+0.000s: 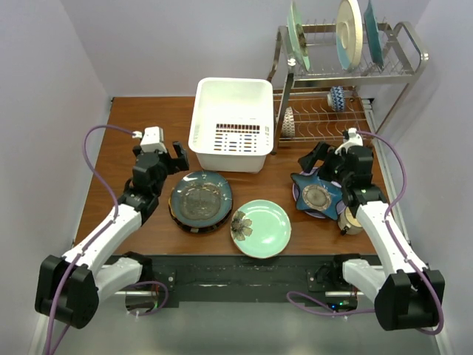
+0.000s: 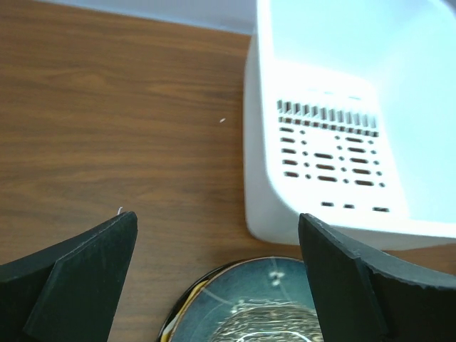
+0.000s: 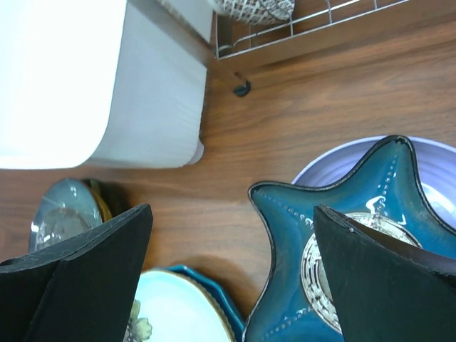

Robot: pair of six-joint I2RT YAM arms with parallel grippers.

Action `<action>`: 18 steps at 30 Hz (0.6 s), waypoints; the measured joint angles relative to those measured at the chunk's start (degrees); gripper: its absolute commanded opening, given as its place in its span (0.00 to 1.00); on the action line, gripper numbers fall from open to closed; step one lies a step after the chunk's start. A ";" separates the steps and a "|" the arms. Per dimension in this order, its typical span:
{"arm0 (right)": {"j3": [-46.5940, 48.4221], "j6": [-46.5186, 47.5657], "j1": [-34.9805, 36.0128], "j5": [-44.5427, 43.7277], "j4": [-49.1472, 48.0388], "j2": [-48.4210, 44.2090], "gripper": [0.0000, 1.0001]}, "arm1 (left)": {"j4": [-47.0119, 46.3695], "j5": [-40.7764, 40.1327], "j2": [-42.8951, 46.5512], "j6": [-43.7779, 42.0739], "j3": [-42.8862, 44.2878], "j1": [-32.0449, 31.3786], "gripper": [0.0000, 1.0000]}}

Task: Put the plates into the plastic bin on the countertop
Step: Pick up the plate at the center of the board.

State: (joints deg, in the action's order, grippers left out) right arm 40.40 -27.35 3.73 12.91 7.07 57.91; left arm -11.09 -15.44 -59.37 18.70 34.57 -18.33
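Note:
The white plastic bin (image 1: 230,123) stands at the back middle of the wooden countertop (image 1: 133,177). A dark teal plate (image 1: 201,200) tops a small stack left of centre. A mint flower plate (image 1: 261,228) lies in front. A blue star-shaped plate (image 1: 316,195) lies on a lilac plate (image 3: 427,160) at the right. My left gripper (image 1: 175,158) is open and empty, just behind-left of the teal plate (image 2: 263,303), near the bin's front wall (image 2: 285,206). My right gripper (image 1: 319,160) is open and empty over the star plate's (image 3: 356,228) back-left edge.
A metal wire dish rack (image 1: 347,81) stands at the back right with three large plates upright on top and small dishes below. A small cream mug (image 1: 349,222) sits by the right arm. A black rail (image 1: 236,270) runs along the near edge.

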 measured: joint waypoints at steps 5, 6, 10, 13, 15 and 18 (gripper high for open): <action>0.46 1.66 0.00 0.76 4.17 -1.84 0.99 | 4.39 6.01 0.22 0.81 7.48 -0.02 1.00; 0.76 1.95 0.00 1.27 4.92 -1.97 0.99 | 4.83 7.06 0.50 1.14 8.24 -0.02 1.00; 1.88 2.69 0.00 3.91 7.37 -2.03 0.99 | 7.23 12.83 2.67 3.43 9.31 -0.02 0.99; 2.21 3.04 0.02 6.62 9.27 -2.03 0.99 | 9.35 16.96 3.93 5.84 9.20 -0.02 0.99; 2.21 3.06 0.02 8.68 10.82 -2.03 0.99 | 10.10 19.63 5.16 7.06 8.33 -0.02 0.98; 2.21 3.54 0.07 10.60 13.31 -2.36 0.99 | 13.00 22.86 6.62 8.00 7.65 -0.02 0.98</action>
State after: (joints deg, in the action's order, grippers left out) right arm 42.61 -23.81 3.79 23.51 20.38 55.55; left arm 1.91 7.42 -52.75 26.70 42.22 -18.35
